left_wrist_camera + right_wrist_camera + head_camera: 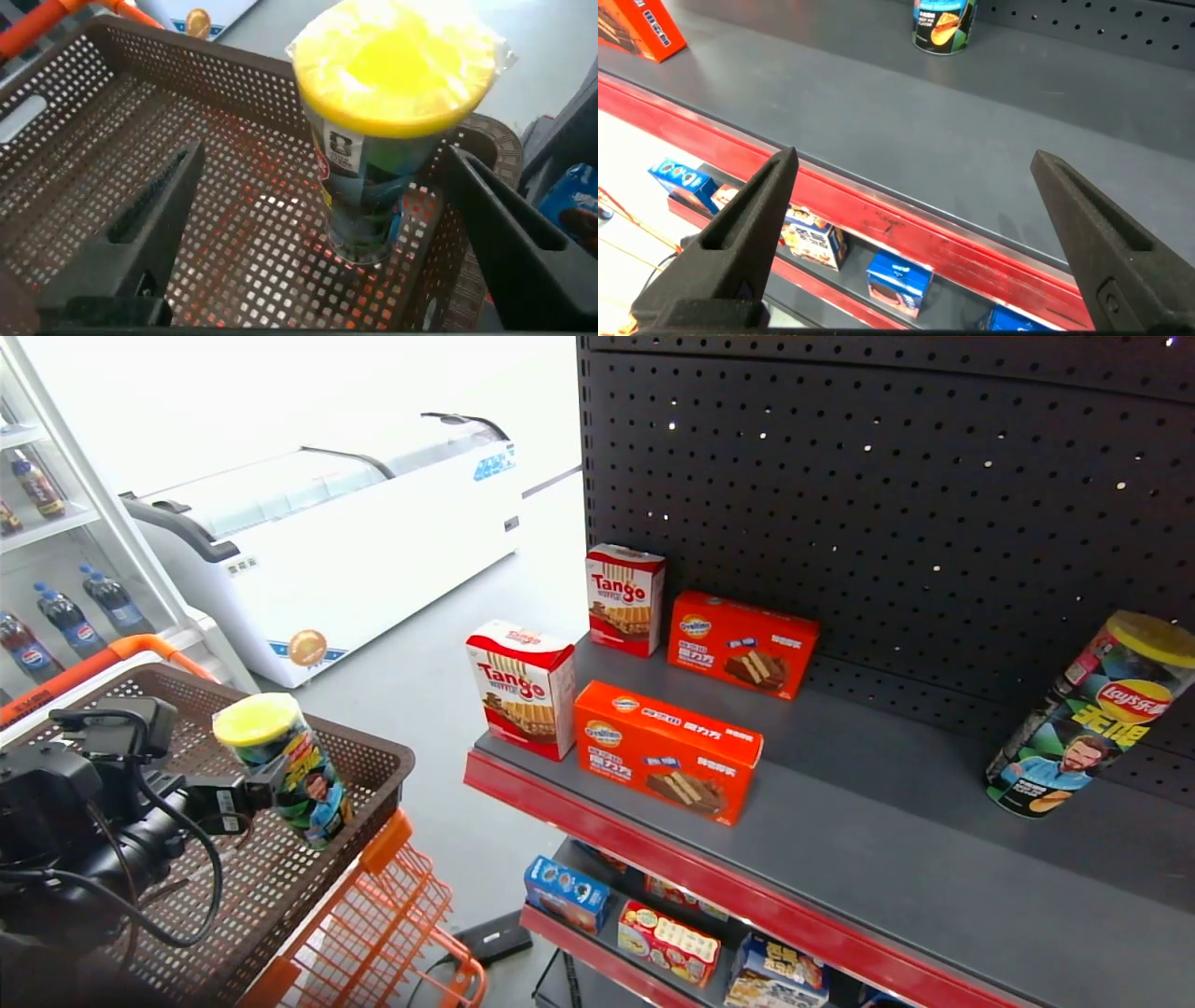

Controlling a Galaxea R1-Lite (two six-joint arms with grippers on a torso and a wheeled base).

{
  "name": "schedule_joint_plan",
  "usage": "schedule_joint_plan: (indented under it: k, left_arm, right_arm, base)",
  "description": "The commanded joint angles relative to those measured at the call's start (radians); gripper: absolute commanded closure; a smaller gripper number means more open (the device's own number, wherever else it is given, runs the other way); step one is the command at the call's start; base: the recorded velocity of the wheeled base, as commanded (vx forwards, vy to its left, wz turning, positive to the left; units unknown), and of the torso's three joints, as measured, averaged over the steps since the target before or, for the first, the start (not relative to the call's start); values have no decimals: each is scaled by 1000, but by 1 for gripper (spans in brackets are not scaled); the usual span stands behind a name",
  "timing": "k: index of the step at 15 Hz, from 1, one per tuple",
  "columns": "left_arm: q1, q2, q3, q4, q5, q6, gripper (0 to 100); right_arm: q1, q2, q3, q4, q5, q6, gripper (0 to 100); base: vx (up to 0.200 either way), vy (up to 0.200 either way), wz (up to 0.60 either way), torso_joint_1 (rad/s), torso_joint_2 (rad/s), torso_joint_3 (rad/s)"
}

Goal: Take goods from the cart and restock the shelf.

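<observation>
Currently, likely pick step: your left gripper [322, 154], jaws wide, at chip can [383, 131] standing in cart basket [140, 75]; next, close on can. Right gripper [915, 157] jaws wide, over shelf [878, 103].

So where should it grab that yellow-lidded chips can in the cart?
Probably around the round body of the chips can, below its yellow lid, coming from the side. It stands roughly upright in the basket, and the open left gripper has a finger on either side of it.

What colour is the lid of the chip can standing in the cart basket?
Yellow; the lid shows best in the left wrist view.
</observation>
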Motion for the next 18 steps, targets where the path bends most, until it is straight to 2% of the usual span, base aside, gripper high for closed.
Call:
schedule_joint_plan:
  k: [1,3,4,6,15,18]
  left_arm:
    - [3,53,-12,-4,-5,-24,0]
    - [1,110,-66,-4,-6,-88,0]
    - [3,131,-89,-3,-6,-99,0]
    - [3,142,-95,-3,-6,-99,0]
    - [-5,328,-306,-4,-41,-108,0]
    - [-3,362,-352,-3,-84,-122,0]
  right_arm:
    - [1,0,0,-1,-1,0,0]
    - [1,0,0,-1,-1,0,0]
    - [1,0,0,-1,-1,0,0]
    - [1,0,0,-1,-1,0,0]
    - [1,0,0,-1,-1,0,0]
    - [1,0,0,-1,-1,0,0]
  base:
    - [0,0,0,0,0,0]
    - [0,0,0,0,0,0]
    - [0,0,0,0,0,0]
    - [0,0,0,0,0,0]
    - [0,0,0,0,0,0]
    - [0,0,0,0,0,0]
